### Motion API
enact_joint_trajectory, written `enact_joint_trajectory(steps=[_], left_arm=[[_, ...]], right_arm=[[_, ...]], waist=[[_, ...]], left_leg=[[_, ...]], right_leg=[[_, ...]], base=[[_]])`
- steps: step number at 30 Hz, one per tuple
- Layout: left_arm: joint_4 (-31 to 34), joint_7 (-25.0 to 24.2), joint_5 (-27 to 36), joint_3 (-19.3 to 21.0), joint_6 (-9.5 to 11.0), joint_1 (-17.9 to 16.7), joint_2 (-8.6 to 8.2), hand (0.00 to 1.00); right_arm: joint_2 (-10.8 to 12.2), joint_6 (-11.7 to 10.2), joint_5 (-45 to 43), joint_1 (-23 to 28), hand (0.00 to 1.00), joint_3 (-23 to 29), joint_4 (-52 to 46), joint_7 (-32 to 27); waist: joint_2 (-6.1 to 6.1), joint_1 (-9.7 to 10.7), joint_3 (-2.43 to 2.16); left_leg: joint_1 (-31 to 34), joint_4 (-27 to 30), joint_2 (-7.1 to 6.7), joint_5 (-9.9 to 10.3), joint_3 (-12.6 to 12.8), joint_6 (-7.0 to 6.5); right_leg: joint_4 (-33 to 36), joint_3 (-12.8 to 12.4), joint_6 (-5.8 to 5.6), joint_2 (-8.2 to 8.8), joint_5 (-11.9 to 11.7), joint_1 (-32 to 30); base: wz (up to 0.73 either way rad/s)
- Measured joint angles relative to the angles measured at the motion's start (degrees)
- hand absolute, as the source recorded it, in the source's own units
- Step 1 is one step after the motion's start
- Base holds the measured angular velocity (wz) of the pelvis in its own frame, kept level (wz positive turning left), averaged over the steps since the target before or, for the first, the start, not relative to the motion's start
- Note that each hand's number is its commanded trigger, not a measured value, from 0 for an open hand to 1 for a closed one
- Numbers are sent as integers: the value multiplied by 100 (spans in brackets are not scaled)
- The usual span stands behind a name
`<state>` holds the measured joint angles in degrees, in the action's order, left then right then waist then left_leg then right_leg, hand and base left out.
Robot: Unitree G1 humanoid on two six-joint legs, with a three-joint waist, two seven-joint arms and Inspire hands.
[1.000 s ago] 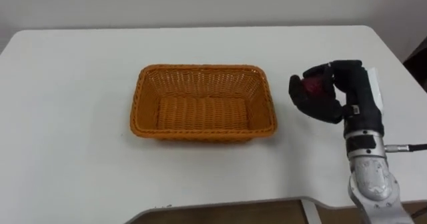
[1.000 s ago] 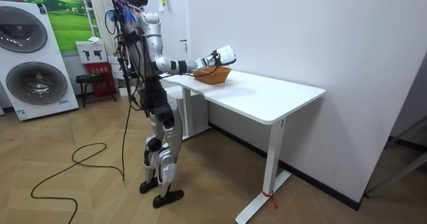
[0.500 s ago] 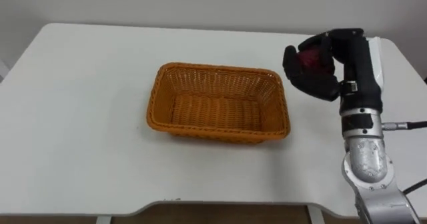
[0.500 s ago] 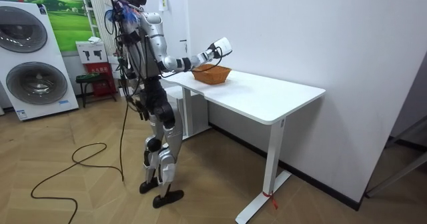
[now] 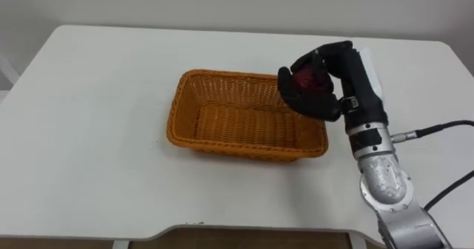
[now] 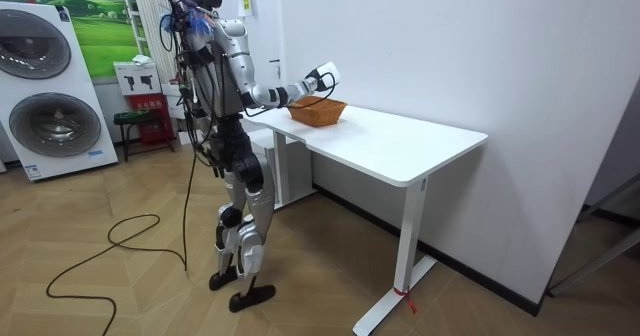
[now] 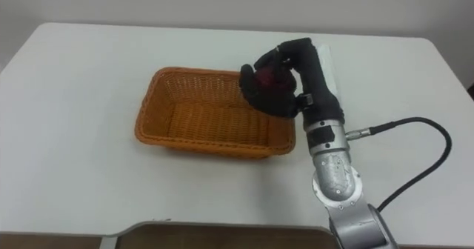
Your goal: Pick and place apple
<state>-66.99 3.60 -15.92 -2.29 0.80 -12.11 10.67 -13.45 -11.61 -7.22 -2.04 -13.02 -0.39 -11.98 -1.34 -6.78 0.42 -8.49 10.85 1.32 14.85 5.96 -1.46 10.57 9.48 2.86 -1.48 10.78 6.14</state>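
My right hand (image 5: 320,93) (image 7: 278,90) is shut on a dark red apple (image 5: 305,78) (image 7: 267,77), fingers curled round it. It hangs over the right end of an orange wicker basket (image 5: 222,120) (image 7: 194,116), just above the rim. The basket's inside shows bare wicker and stands in the middle of the white table (image 5: 89,130). In the room view I stand at the table's long front side with the right hand (image 6: 318,77) raised above the basket (image 6: 320,111).
The table's front edge (image 5: 185,223) runs well below the basket, and a white wall (image 5: 222,4) rises behind its far edge. Washing machines (image 6: 50,86) stand at the room view's left, well off the table.
My right hand has carried the apple leftward, from beside the basket's right end to above its right rim. The basket has not moved on the table.
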Motion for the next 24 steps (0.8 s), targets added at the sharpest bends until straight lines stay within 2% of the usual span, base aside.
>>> enact_joint_trajectory(steps=[3,11,18,24], left_arm=[[0,-1,-3,-32,-86,-10,1,0],[-7,-6,2,-149,-178,-2,1,0],[-7,-46,4,-328,-180,-9,4,0],[-6,-46,-1,-339,-178,-6,7,0]], right_arm=[[3,47,-13,-2,0,-177,-285,162],[6,125,-3,-21,0,-202,-317,286],[4,125,15,-19,0,-209,-291,331],[5,125,11,-19,0,-204,-293,341]], waist=[[29,-17,-12],[49,-43,-5],[30,-29,-15],[-10,12,-41]], left_leg=[[-1,4,-1,0,0,0],[-16,53,-11,-1,-26,-2],[-11,82,-20,-6,-57,-8],[-14,83,-20,-6,-59,-8]], right_leg=[[1,10,0,3,0,8],[7,52,0,20,0,62],[8,93,-1,35,-1,80],[7,89,-1,35,0,86]], base=[[0],[1],[3],[0]])
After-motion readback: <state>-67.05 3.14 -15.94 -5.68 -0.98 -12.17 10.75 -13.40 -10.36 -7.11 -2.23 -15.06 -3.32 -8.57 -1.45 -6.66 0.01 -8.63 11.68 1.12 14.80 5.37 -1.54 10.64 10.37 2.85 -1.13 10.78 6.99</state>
